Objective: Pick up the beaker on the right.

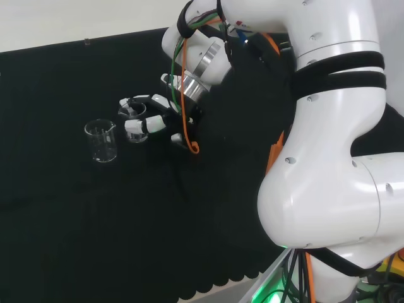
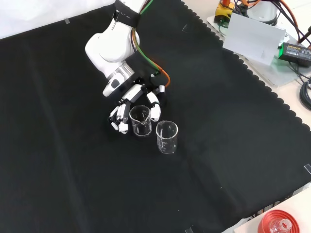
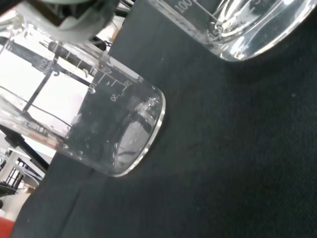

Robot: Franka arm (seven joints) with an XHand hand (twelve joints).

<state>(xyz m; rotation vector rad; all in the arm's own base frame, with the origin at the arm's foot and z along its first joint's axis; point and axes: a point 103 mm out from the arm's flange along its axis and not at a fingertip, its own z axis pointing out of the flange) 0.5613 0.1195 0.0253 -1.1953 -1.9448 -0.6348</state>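
Observation:
Two clear glass beakers stand upright on the black cloth. The hand (image 2: 132, 99) reaches down around one beaker (image 2: 140, 121), with fingers (image 2: 119, 119) curled along one side and another finger (image 2: 154, 108) against the other side. In the head view this beaker (image 1: 132, 115) sits between the fingers of the hand (image 1: 151, 122), its base on the cloth. The second beaker (image 2: 166, 137) stands free just in front, and to the left in the head view (image 1: 101, 141). The wrist view shows the enclosed beaker (image 3: 106, 129) very near and the other beaker's base (image 3: 242, 27).
A red ribbed ring stand (image 2: 279, 223) lies past the cloth's front right corner in the front view. Grey boxes and cables (image 2: 257, 34) sit off the cloth's right edge. The arm's white links (image 1: 328, 151) take up the head view's right.

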